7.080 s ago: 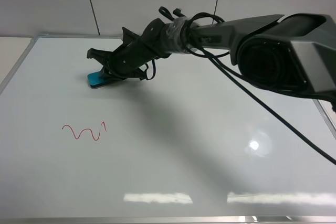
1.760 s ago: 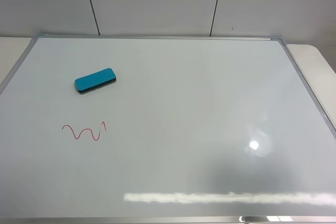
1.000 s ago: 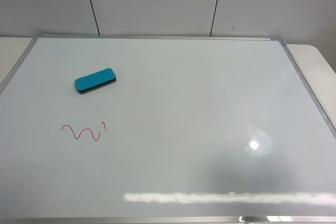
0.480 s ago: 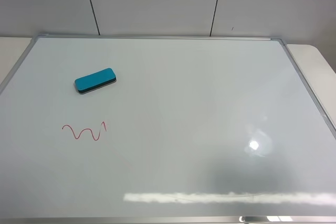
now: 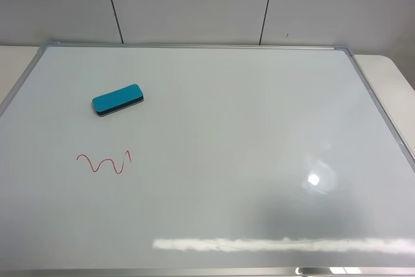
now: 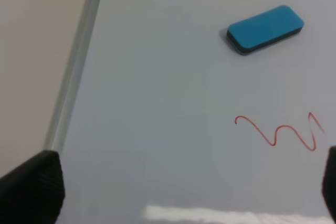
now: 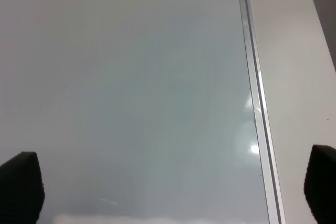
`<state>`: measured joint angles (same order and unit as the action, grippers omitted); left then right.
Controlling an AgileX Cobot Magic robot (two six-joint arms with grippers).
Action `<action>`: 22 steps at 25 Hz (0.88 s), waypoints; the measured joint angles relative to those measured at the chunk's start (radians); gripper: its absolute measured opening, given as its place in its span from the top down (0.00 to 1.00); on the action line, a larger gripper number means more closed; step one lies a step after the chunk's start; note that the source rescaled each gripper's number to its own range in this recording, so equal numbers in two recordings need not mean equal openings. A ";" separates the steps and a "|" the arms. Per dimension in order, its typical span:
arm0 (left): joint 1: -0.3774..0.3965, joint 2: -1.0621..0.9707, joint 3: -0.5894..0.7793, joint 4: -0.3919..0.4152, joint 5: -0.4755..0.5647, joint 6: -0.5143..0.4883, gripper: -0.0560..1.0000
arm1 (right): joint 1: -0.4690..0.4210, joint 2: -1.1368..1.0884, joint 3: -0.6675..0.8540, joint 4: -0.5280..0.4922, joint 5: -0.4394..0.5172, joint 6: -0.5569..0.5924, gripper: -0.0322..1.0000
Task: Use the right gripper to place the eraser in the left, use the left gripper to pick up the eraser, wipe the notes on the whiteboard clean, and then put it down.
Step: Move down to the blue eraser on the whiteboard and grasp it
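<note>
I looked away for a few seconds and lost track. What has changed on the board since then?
The right gripper, earlier reaching across at the eraser, has withdrawn from the overhead view and left it lying free on the whiteboard. It now stands open, as does the left gripper. The eraser has stayed roughly where it was, and the red notes remain unwiped.

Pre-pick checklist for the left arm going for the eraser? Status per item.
1. Target: eraser lies flat on the whiteboard, turquoise side up, nothing on it: ok.
2. Tool: left gripper open, nothing in it: ok.
3. Sight: eraser shows whole in the left wrist view: ok.
4. Clearance: right gripper open and empty by the board's right edge, far from the eraser: ok.
5. Marks: notes apart from the eraser, not yet wiped: ok.
6. Height of the left gripper above the board: cannot tell.
</note>
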<state>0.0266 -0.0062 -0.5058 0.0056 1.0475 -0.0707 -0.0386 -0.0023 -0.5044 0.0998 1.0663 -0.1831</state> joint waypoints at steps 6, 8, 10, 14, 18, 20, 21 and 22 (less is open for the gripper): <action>0.000 0.000 0.000 -0.006 0.000 -0.001 0.00 | 0.000 0.000 0.000 0.000 0.000 0.000 0.00; 0.000 0.003 0.000 -0.013 0.000 -0.001 0.00 | 0.000 0.000 0.000 0.000 0.000 0.000 0.00; 0.000 0.039 -0.004 -0.028 0.000 -0.001 0.00 | 0.000 0.000 0.000 0.000 0.000 0.000 0.00; 0.000 0.199 -0.058 -0.038 -0.003 -0.001 0.00 | 0.000 0.000 0.000 0.000 0.000 0.000 0.00; 0.000 0.401 -0.160 -0.040 -0.003 0.031 0.00 | 0.000 0.000 0.000 0.000 0.000 0.000 0.00; 0.000 0.502 -0.218 -0.040 0.004 0.071 0.00 | 0.000 0.000 0.000 0.000 0.000 0.000 0.00; 0.000 0.559 -0.241 -0.040 0.013 0.096 0.00 | 0.000 0.000 0.000 0.000 0.000 0.000 0.00; 0.000 0.607 -0.267 -0.040 0.022 0.120 0.00 | 0.000 0.000 0.000 0.000 0.000 0.000 0.00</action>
<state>0.0266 0.6006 -0.7726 -0.0344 1.0696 0.0492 -0.0386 -0.0023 -0.5044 0.0998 1.0663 -0.1831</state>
